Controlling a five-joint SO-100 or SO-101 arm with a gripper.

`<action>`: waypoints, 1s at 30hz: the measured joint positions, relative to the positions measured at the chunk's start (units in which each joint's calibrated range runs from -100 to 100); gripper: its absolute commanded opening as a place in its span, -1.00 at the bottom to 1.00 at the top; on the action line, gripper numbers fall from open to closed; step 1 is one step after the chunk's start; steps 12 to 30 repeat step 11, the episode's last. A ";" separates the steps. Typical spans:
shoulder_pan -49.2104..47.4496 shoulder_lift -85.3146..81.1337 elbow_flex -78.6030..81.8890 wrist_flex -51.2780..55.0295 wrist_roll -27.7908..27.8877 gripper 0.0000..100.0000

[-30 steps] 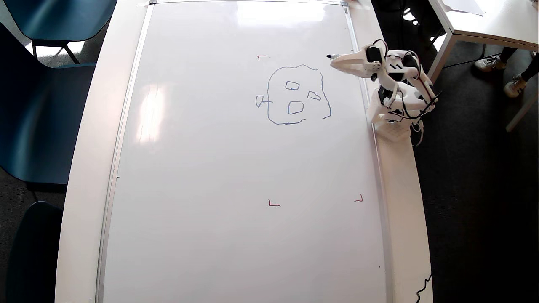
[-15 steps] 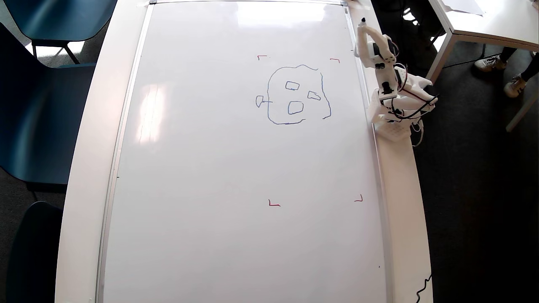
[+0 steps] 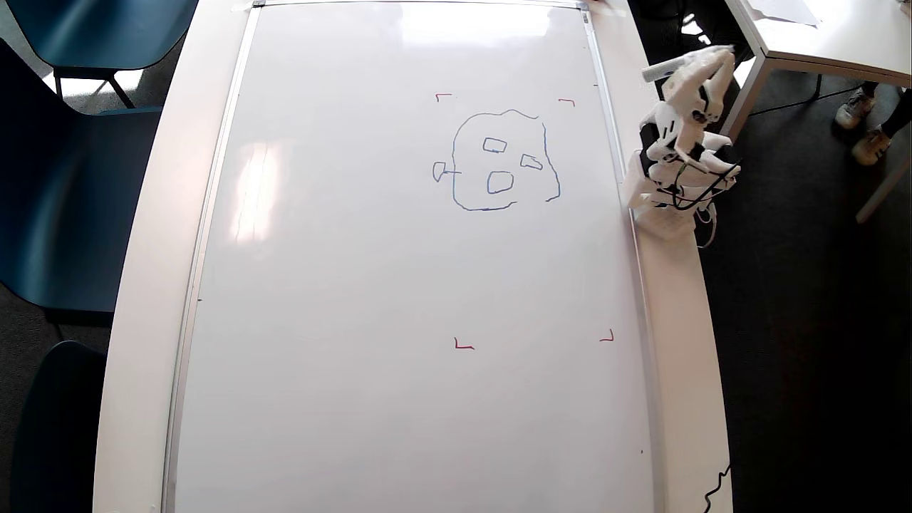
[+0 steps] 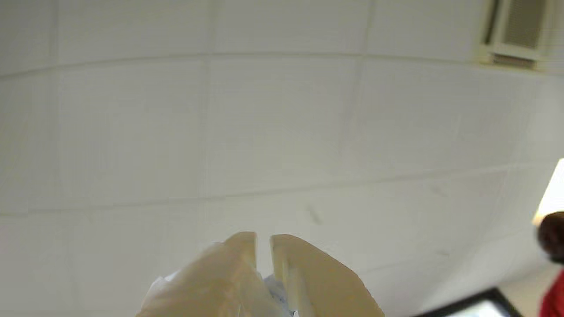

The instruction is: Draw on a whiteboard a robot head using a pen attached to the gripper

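Right now your white 3D-printed plastic gripper sits folded back over the arm's base, off the right edge of the large glossy white whiteboard with the thin silver frame in the overhead view, raised and pointing up and away from the drawing surface. You can see the slim white-barrelled pen lying along the claw's left side, its blunt back end aimed left toward the board but well clear of it. In the wrist view the gripper comes up from the bottom edge with its two pale fingers nearly together, only a thin slit between them; you cannot tell from either view whether they are pinching the pen or whether it is fixed on some other way.

Left of the gripper and a little lower in the overhead view, you have the thin blue hand-drawn robot head: a rounded outline with three small boxes inside and a small ear on its far side. Its bottom right corner shows a gap in the line. Four small red corner marks frame a region of the board that holds the drawing in its upper part.

The wrist camera looks at pale ceiling tiles, with a vent up and to the right of the fingers.
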 measured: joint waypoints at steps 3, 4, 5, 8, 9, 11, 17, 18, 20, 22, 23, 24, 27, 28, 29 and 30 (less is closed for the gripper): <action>-0.23 0.00 0.00 -2.53 0.00 -0.96; -0.15 0.00 0.00 -3.04 0.00 -0.96; -0.23 0.00 0.00 -3.13 0.00 -0.96; -0.38 0.00 0.00 -3.21 0.00 -0.96; -0.38 0.00 0.00 -3.21 -0.21 -0.96; -0.38 0.00 0.00 -3.21 -0.26 -0.96; -0.38 0.00 0.00 -3.21 -0.26 -0.96; -0.38 0.00 0.00 -3.21 -0.26 -0.96; -0.38 0.00 0.00 -3.21 -0.26 -0.96; -0.38 0.00 0.00 -3.21 -0.26 -0.96; -0.38 0.00 0.00 -3.21 -0.26 -0.96; -0.38 0.00 0.00 -3.21 -0.26 -0.96; -0.38 0.00 0.00 -3.21 -0.26 -0.96; -0.38 0.00 0.00 -3.21 -0.26 -0.96; -0.38 0.00 0.00 -3.21 -0.26 -0.96; -0.38 0.00 0.00 -3.21 -0.26 -0.96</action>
